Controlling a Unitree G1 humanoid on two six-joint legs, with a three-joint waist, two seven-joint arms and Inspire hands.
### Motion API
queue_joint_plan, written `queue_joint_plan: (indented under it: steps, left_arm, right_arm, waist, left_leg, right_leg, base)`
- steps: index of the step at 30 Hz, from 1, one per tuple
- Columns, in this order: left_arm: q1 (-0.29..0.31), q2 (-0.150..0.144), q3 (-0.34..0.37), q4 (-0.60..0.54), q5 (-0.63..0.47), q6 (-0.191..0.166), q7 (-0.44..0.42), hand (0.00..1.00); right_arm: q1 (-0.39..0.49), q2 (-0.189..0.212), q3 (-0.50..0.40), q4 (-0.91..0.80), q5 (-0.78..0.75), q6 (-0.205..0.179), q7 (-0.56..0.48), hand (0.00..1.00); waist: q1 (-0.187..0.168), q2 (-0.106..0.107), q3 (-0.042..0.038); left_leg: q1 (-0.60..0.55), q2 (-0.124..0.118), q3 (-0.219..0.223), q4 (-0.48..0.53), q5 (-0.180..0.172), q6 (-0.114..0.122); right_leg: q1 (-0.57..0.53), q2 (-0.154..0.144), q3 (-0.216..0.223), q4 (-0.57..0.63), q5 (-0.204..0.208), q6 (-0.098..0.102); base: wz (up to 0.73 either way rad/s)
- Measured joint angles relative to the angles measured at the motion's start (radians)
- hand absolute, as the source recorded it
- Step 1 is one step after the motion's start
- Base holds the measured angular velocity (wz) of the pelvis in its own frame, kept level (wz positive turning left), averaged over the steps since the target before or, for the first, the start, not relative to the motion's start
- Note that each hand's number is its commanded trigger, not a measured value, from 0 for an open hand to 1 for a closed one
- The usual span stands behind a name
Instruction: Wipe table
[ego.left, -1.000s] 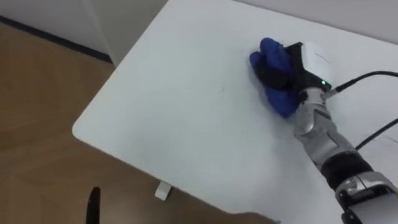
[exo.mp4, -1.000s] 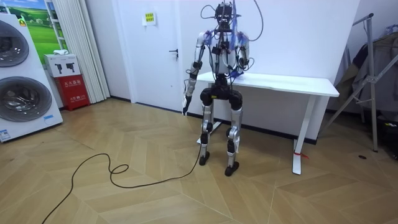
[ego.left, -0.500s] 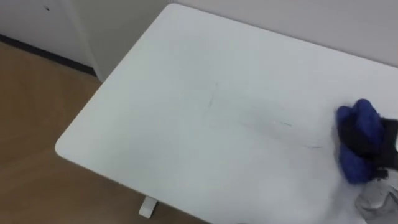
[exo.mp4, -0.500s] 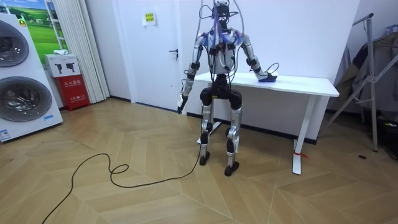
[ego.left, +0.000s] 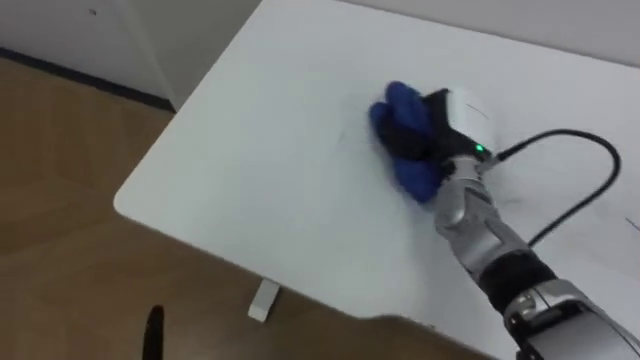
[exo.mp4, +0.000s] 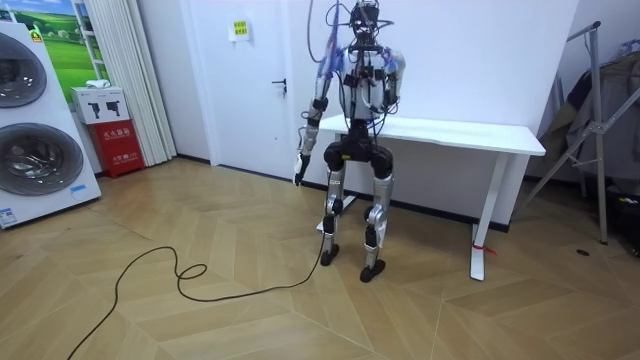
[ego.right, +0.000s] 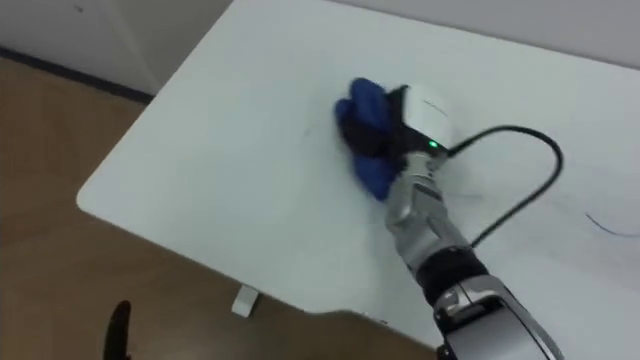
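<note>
Stance, room view: robot upright on the wood floor at the near long edge of the white desk (exo.mp4: 470, 133), by the end at the room view's left. Left hand (exo.mp4: 299, 166) hangs at its side, below desk height and clear of the desk; whether it is spread or closed cannot be told.

Eye views, near edge: a white desk foot (ego.left: 263, 300) shows on the floor just under the near edge, close to the desk's near-left corner. The right forearm comes in from the lower right, crossing the near edge and running up over the top.

Mid-desk: right hand (ego.left: 455, 118) lies palm down on the top, its dark fingers (ego.left: 418, 138) curled into the blue cloth (ego.left: 398, 104). The cloth is bunched, pressed on the surface, bulging out ahead of and beside the fingers, roughly midway between the near and far edges and well in from the left edge.

Further right: a short blue mark (ego.right: 606, 226) on the top.
</note>
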Motion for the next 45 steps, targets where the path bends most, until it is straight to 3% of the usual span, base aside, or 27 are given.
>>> queue_joint_plan:
  steps: [2,3,4,8,9,10,13,16,18,20,23,24,28,29,30,33,35,37,38,39,41,42,45]
  left_arm:
    - [0.032,0.006,0.015,0.000,-0.001,0.000,0.005,0.00]
    - [0.049,0.006,0.024,0.000,-0.001,0.000,0.008,0.00]
    - [0.072,0.006,0.047,0.000,0.000,0.000,0.009,0.00]
    - [0.114,0.035,0.126,-0.001,0.008,-0.008,0.025,0.00]
    - [0.119,0.050,0.147,-0.001,0.008,-0.011,0.031,0.00]
    - [0.118,0.062,0.167,-0.001,0.010,-0.014,0.032,0.00]
    - [0.116,0.072,0.172,-0.001,0.011,-0.038,0.032,0.00]
    - [0.085,0.070,0.171,-0.002,0.028,-0.041,0.031,0.00]
    - [0.063,0.056,0.170,-0.018,0.040,-0.041,0.031,0.00]
    - [0.038,0.038,0.143,-0.027,0.040,-0.044,0.033,0.00]
    - [0.015,0.004,0.069,-0.021,0.038,-0.042,0.032,0.00]
    - [0.000,-0.008,0.038,-0.013,0.040,-0.032,0.028,0.00]
    - [-0.016,-0.038,0.009,-0.016,0.041,-0.006,0.014,0.00]
    - [-0.019,-0.038,-0.002,-0.020,0.040,-0.003,0.005,0.00]
    - [-0.020,-0.035,-0.004,-0.019,0.039,-0.004,0.002,0.00]
    - [0.026,-0.009,-0.004,-0.016,0.015,-0.003,0.001,0.00]
    - [0.070,0.007,0.000,-0.012,-0.001,-0.003,0.002,0.00]
    - [0.093,0.034,0.024,-0.002,0.011,-0.003,0.009,0.00]
    - [0.093,0.047,0.031,0.001,0.012,-0.004,0.009,0.00]
    - [0.099,0.069,0.057,0.001,0.012,-0.009,0.017,0.00]
    - [0.114,0.105,0.074,0.001,0.010,-0.030,0.044,0.00]
    - [0.125,0.126,0.089,-0.005,0.012,-0.050,0.066,0.00]
    - [0.121,0.165,0.124,-0.007,0.035,-0.083,0.095,0.00]
  right_arm:
    - [0.030,-0.008,-0.011,0.030,-0.003,-0.016,-0.003,1.00]
    - [0.074,-0.027,-0.031,0.045,-0.033,-0.048,-0.036,1.00]
    - [0.124,-0.044,-0.067,0.041,-0.036,-0.099,-0.064,1.00]
    - [0.276,-0.123,-0.208,0.044,-0.044,-0.190,-0.125,1.00]
    - [0.334,-0.145,-0.272,0.046,-0.033,-0.208,-0.145,1.00]
    - [0.388,-0.166,-0.332,0.053,-0.013,-0.221,-0.169,1.00]
    - [0.484,-0.216,-0.431,0.084,0.052,-0.225,-0.206,1.00]
    - [0.510,-0.232,-0.478,0.094,0.069,-0.224,-0.212,1.00]
    - [0.498,-0.229,-0.477,0.090,0.069,-0.202,-0.212,1.00]
    - [0.452,-0.205,-0.462,0.085,0.070,-0.151,-0.212,1.00]
    - [0.350,-0.161,-0.388,0.049,0.066,-0.033,-0.194,1.00]
    - [0.301,-0.136,-0.310,0.008,0.062,0.013,-0.161,1.00]
    - [0.153,-0.042,-0.080,-0.033,-0.004,0.041,-0.054,1.00]
    - [0.114,-0.020,-0.034,-0.038,-0.037,0.042,-0.028,1.00]
    - [0.083,-0.008,-0.021,-0.033,-0.040,0.026,-0.007,1.00]
    - [0.070,-0.005,-0.031,0.031,-0.029,-0.017,0.005,1.00]
    - [0.121,-0.024,-0.060,0.049,-0.031,-0.057,-0.026,1.00]
    - [0.199,-0.068,-0.121,0.056,-0.037,-0.102,-0.061,1.00]
    - [0.224,-0.077,-0.136,0.058,-0.034,-0.115,-0.075,1.00]
    - [0.270,-0.090,-0.169,0.059,-0.025,-0.132,-0.099,1.00]
    - [0.343,-0.107,-0.211,0.059,0.003,-0.140,-0.139,1.00]
    - [0.393,-0.118,-0.241,0.059,0.019,-0.143,-0.168,1.00]
    - [0.516,-0.156,-0.314,0.058,0.065,-0.151,-0.234,1.00]
  waist:
    - [-0.003,-0.009,0.0010]
    - [-0.018,-0.012,0.0045]
    - [-0.050,-0.015,0.0043]
    - [-0.130,-0.036,0.0035]
    - [-0.154,-0.045,-0.0006]
    - [-0.178,-0.051,-0.0046]
    - [-0.203,-0.045,-0.0095]
    - [-0.233,-0.032,-0.0150]
    - [-0.227,-0.021,-0.0183]
    - [-0.207,-0.009,-0.0204]
    - [-0.171,-0.003,-0.0230]
    - [-0.143,-0.002,-0.0225]
    - [-0.080,-0.003,-0.0166]
    - [-0.067,-0.006,-0.0070]
    - [-0.038,-0.009,0.0051]
    - [-0.023,-0.016,0.0087]
    - [-0.033,-0.009,0.0136]
    - [-0.043,0.001,0.0192]
    - [-0.049,-0.002,0.0179]
    - [-0.067,-0.001,0.0170]
    - [-0.083,0.008,0.0098]
    - [-0.106,0.011,0.0029]
    - [-0.167,0.001,-0.0137]
  left_leg:
    - [0.003,-0.011,-0.019,0.001,-0.004,0.006]
    - [0.003,-0.018,-0.031,0.003,-0.005,0.009]
    - [0.004,-0.028,-0.035,0.005,-0.004,0.014]
    - [0.032,-0.050,-0.034,0.003,-0.017,0.033]
    - [0.036,-0.051,-0.032,0.003,-0.020,0.036]
    - [0.037,-0.054,-0.032,0.007,-0.023,0.039]
    - [0.044,-0.053,-0.018,0.020,-0.035,0.043]
    - [0.052,-0.049,-0.009,0.018,-0.034,0.042]
    - [0.052,-0.043,0.000,0.020,-0.035,0.039]
    - [0.056,-0.032,0.025,0.020,-0.033,0.036]
    - [0.052,-0.010,0.070,0.015,-0.027,0.027]
    - [0.044,-0.001,0.088,0.009,-0.024,0.021]
    - [0.029,0.010,0.078,0.001,-0.008,0.011]
    - [0.027,0.008,0.068,0.002,-0.003,0.010]
    - [0.022,0.003,0.055,0.006,-0.002,0.010]
    - [0.016,-0.020,0.018,0.023,-0.010,0.021]
    - [0.020,-0.027,0.021,0.059,-0.025,0.037]
    - [0.037,-0.019,0.045,0.089,-0.059,0.057]
    - [0.038,-0.014,0.055,0.097,-0.068,0.062]
    - [0.035,0.004,0.073,0.122,-0.093,0.066]
    - [0.033,0.038,0.095,0.180,-0.139,0.063]
    - [0.029,0.057,0.091,0.216,-0.163,0.058]
    - [0.019,0.081,0.054,0.251,-0.184,0.037]
  right_leg:
    - [0.017,-0.010,-0.028,0.001,-0.007,0.011]
    - [0.027,-0.017,-0.045,0.000,-0.009,0.014]
    - [0.041,-0.025,-0.060,0.000,-0.012,0.019]
    - [0.086,-0.044,-0.078,-0.017,-0.023,0.040]
    - [0.090,-0.045,-0.078,-0.016,-0.022,0.043]
    - [0.094,-0.046,-0.075,-0.018,-0.020,0.046]
    - [0.103,-0.047,-0.067,-0.016,-0.016,0.051]
    - [0.113,-0.045,-0.064,-0.016,-0.016,0.051]
    - [0.110,-0.040,-0.053,-0.014,-0.013,0.047]
    - [0.098,-0.035,-0.040,-0.012,-0.005,0.036]
    - [0.061,-0.023,-0.001,0.000,0.008,0.019]
    - [0.037,-0.016,0.018,0.007,0.014,0.010]
    - [-0.005,-0.002,0.026,0.024,0.015,-0.008]
    - [-0.010,-0.006,0.019,0.037,0.006,-0.010]
    - [-0.020,-0.013,0.006,0.052,-0.006,-0.009]
    - [-0.022,-0.054,-0.040,0.120,-0.043,0.008]
    - [-0.020,-0.081,-0.046,0.175,-0.049,0.015]
    - [-0.004,-0.103,-0.052,0.209,-0.051,0.022]
    - [-0.003,-0.106,-0.052,0.218,-0.050,0.028]
    - [-0.008,-0.111,-0.044,0.267,-0.048,0.055]
    - [-0.017,-0.158,-0.040,0.364,-0.071,0.070]
    - [-0.022,-0.193,-0.013,0.380,-0.079,0.078]
    - [-0.012,-0.242,0.075,0.252,-0.065,0.100]
  base:
    - [0.49]
    - [0.49]
    - [0.51]
    - [0.23]
    - [0.00]
    - [0.00]
    - [-0.20]
    - [-0.16]
    - [-0.23]
    - [-0.37]
    - [-0.55]
    - [-0.65]
    - [-0.18]
    - [0.32]
    - [0.52]
    - [0.53]
    - [0.26]
    - [0.06]
    - [0.00]
    - [-0.24]
    - [-0.33]
    - [-0.16]
    - [0.08]
